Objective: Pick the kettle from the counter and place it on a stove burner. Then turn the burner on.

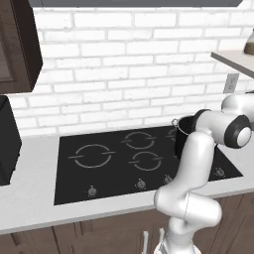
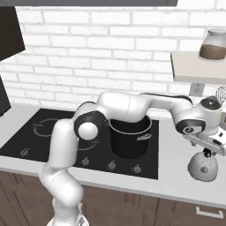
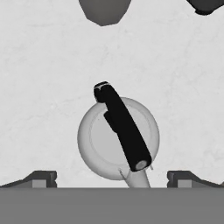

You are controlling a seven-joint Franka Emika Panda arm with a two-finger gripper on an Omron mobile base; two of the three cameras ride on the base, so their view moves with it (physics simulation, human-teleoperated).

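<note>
Grey counter holds a black cooktop with a big ring, the burner, and a black pot. The white arm reaches right, over the small kettle sitting on the counter beside the cooktop. This looks like the picking-up step. The gripper is wide open and holds nothing. Next it should go down and close on the dark handle.
</note>
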